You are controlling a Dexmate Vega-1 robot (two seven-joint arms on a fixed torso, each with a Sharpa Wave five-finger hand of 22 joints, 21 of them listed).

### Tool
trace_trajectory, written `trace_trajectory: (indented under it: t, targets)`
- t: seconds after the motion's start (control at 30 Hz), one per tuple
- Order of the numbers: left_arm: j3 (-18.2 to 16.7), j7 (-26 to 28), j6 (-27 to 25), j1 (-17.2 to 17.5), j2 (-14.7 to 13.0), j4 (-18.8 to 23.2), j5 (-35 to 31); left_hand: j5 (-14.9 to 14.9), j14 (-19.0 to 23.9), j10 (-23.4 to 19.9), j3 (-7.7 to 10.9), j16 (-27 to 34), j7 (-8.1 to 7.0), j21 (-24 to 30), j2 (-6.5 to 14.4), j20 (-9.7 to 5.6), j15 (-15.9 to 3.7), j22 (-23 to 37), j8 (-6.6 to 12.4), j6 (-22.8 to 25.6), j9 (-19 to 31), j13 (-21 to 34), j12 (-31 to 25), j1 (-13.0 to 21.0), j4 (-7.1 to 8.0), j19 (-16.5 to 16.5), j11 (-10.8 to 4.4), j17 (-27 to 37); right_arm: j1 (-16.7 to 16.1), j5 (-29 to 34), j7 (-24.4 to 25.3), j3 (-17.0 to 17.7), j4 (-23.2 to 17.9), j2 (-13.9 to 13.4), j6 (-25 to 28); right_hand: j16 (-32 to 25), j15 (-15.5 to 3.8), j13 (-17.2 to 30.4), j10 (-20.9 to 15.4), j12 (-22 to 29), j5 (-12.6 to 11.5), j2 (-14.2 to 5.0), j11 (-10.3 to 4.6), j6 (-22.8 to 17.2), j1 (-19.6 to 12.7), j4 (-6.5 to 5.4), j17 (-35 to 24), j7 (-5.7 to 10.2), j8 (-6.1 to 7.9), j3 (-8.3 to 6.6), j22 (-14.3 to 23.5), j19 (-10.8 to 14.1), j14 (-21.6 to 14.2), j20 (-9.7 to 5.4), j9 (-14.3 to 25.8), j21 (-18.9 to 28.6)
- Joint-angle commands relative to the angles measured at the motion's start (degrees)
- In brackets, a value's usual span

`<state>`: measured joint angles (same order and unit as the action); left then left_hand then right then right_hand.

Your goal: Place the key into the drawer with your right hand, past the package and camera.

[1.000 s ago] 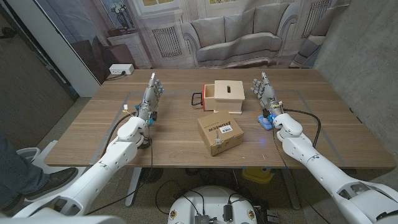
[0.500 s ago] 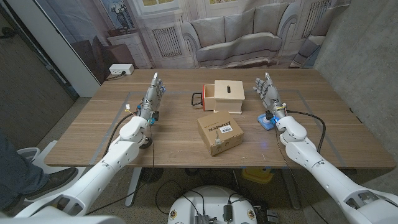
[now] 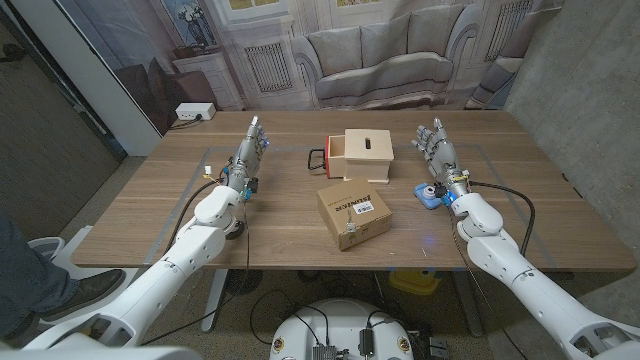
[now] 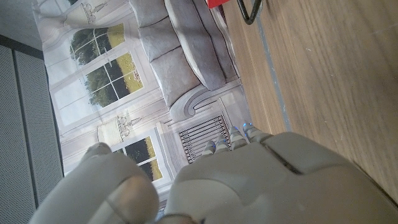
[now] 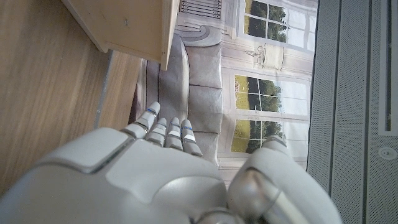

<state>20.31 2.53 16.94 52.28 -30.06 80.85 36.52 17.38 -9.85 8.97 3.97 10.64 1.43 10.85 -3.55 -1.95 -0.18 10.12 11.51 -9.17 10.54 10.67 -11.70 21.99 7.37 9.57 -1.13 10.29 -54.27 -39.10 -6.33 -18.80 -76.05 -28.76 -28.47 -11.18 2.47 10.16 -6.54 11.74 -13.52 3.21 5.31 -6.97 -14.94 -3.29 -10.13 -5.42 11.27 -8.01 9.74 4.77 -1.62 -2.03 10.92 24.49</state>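
Head view: right robot hand (image 3: 436,150) is held open and empty; key cannot be made out, judged small, light, stiff, best pinched.

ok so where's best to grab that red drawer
Probably by the black loop handle on the red drawer, coming from the robot's left: the loop sticks out sideways from the wooden box, open enough to hook fingers through.

The head camera is looking down over the brown wooden table (image 3: 300,225). Each wrist camera is peering close along its hand's palm, sharing that tabletop and the printed sofa backdrop (image 3: 380,50).
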Motion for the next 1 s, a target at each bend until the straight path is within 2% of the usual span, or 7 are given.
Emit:
trace_trajectory:
  t: [0.03, 0.37, 0.67, 0.77, 1.0]
  targets:
    - [0.5, 0.7, -1.4, -0.1, -0.3, 1.0, -0.8, 0.4, -1.5, -0.2, 0.04, 0.3, 0.15, 0.3, 0.2, -0.86, -0.43, 0.2, 0.18, 0.2, 0.1, 0.2, -0.3, 0.6, -0.48, 1.7, 0.09, 0.1, -3.5, -0.3, 0.2, 1.3, -3.3, -1.3, -1.9, -0.1, 0.16, 0.2, -0.6, 0.3, -0.4, 0.06, 0.01, -0.5, -0.5, 0.47, -0.1, -0.11, 0.15, -0.23, 0.2, 0.3, -0.4, -2.07, 0.0, -0.2]
    - [1.0, 0.3, -1.1, -0.9, 0.4, 0.1, -0.9, 0.4, -1.2, -0.4, 0.21, 0.3, 0.15, 0.3, 0.5, -0.81, -0.29, 0.2, 0.2, 0.4, 0.1, 0.2, -0.4, 1.4, -0.92, 1.7, 0.24, 0.1, -5.4, 0.1, 0.4, 1.9, -4.7, -1.5, -4.0, -0.1, -0.08, 0.2, -1.1, 0.4, -0.4, 0.01, -0.24, -1.0, -0.6, 0.59, -0.2, 0.07, 0.27, -0.16, 0.2, 0.7, -0.8, -2.24, -0.1, -0.5]
    - [1.1, 0.8, -2.1, -0.9, 0.1, 1.3, -1.1, 0.4, -1.0, -0.6, 0.32, 0.3, 0.15, 0.4, 0.7, -0.82, -0.3, 0.1, 0.23, 0.6, 0.1, 0.2, -0.4, 2.1, -1.26, 1.7, 0.17, 0.0, -7.2, 0.5, 0.3, 2.1, -6.0, -1.7, -5.7, -0.2, -0.3, 0.2, -1.5, 0.5, -0.4, -0.04, -0.42, -1.4, -0.8, 0.7, -0.2, 0.21, 0.36, -0.12, 0.2, 1.2, -1.3, -2.25, -0.1, -0.6]
    - [1.1, 0.9, -2.1, -0.7, -0.1, 1.6, -1.3, 0.4, -1.0, -0.6, 0.34, 0.3, 0.11, 0.4, 0.7, -0.77, -0.32, 0.1, 0.23, 0.7, 0.1, 0.2, -0.4, 2.2, -1.33, 1.7, 0.16, 0.0, -7.8, 1.0, 0.3, 2.1, -6.3, -1.7, -6.6, -0.4, -0.74, 0.2, -2.7, 0.9, -0.4, -0.16, -1.94, -2.7, -1.0, 0.84, -0.2, 1.14, 0.7, -0.01, 0.3, 2.0, -2.5, -2.32, -0.1, -0.8]
    - [1.0, 1.4, -2.2, -0.2, -0.2, 2.3, -1.2, 0.4, -0.9, -0.8, 0.39, 0.3, 0.14, 0.4, 0.8, -0.73, -0.39, 0.1, 0.23, 0.8, 0.1, 0.2, -0.4, 2.6, -1.52, 1.7, 0.18, 0.0, -9.6, 1.9, 1.0, 2.3, -7.9, -2.1, -7.8, -0.4, -0.94, 0.2, -3.0, 0.9, -0.4, -0.19, -1.73, -3.2, -1.1, 0.92, -0.2, 1.34, 0.8, 0.05, 0.3, 2.5, -2.8, -2.47, -0.1, -0.9]
